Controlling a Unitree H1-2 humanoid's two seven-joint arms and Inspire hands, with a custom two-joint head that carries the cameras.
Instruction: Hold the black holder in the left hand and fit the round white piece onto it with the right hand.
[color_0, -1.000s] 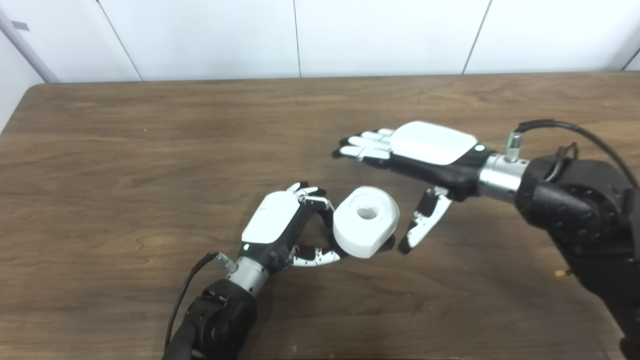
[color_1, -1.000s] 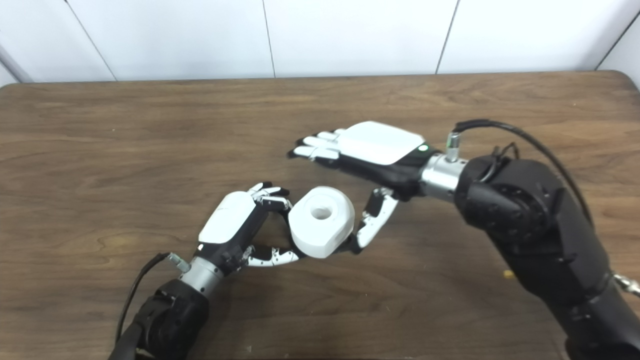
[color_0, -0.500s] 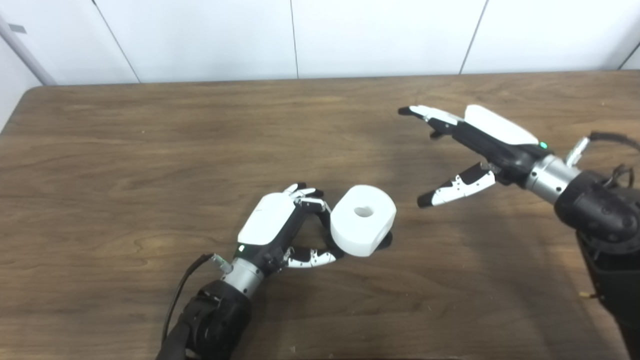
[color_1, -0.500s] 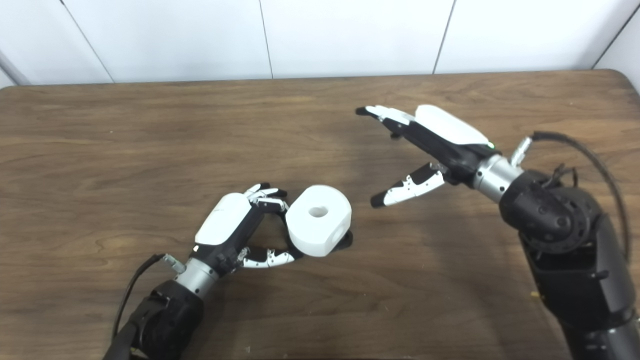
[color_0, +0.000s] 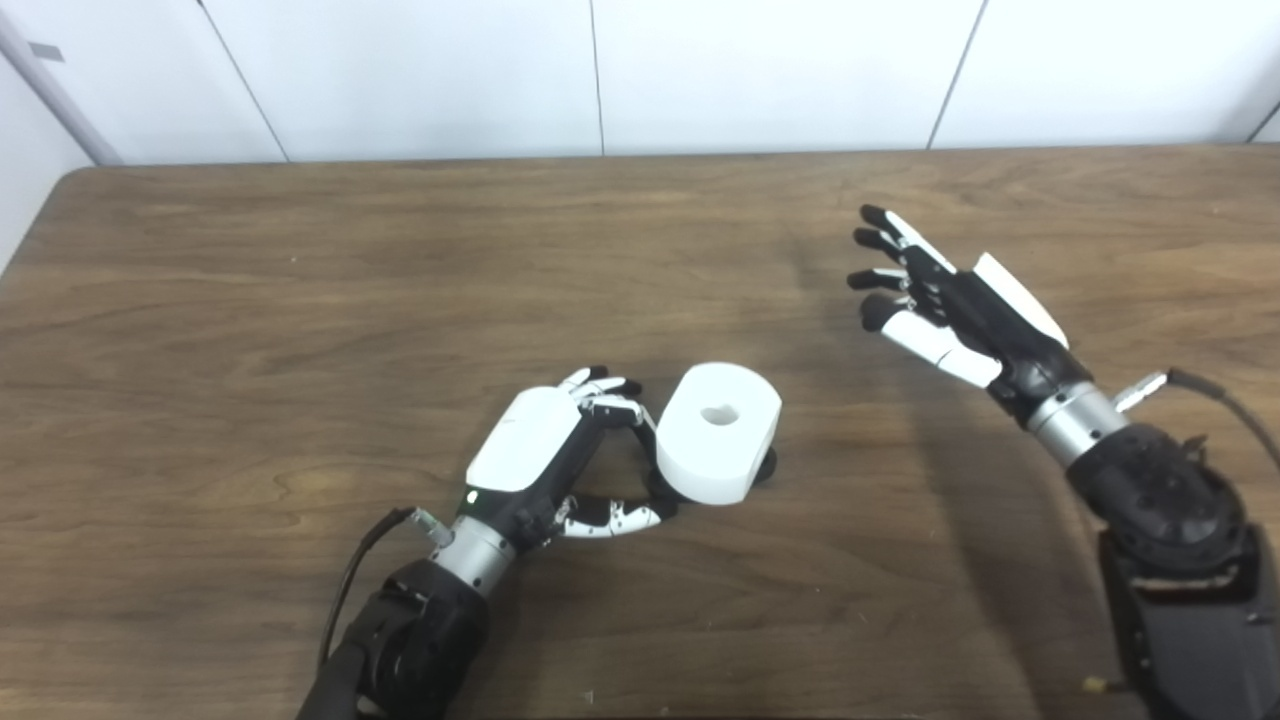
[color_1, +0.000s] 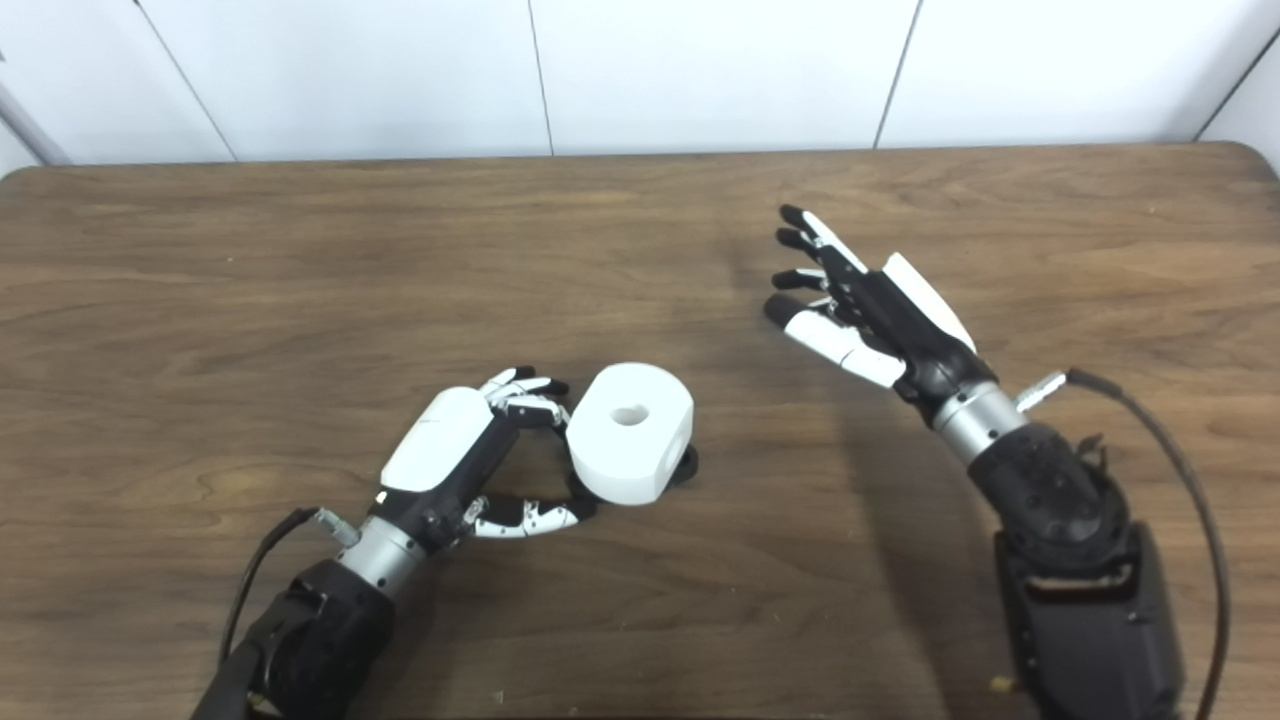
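The round white plastic piece (color_0: 718, 432) is being held on the black holder (color_0: 764, 466) by the left robot hand (color_0: 545, 455), low on the brown wooden desk (color_0: 300, 300). At two o'clock, well apart, the right robot hand (color_0: 950, 305) is being kept open, empty.

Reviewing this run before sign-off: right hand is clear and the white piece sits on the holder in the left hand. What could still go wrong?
1. The round white piece looks tilted, and most of the black holder is hidden beneath it, so seating is unconfirmed; it may be only partly on.
2. The left hand grips only from one side; releasing or lifting could tip the assembly.
3. The right hand is open and away, so nothing backs the piece up.
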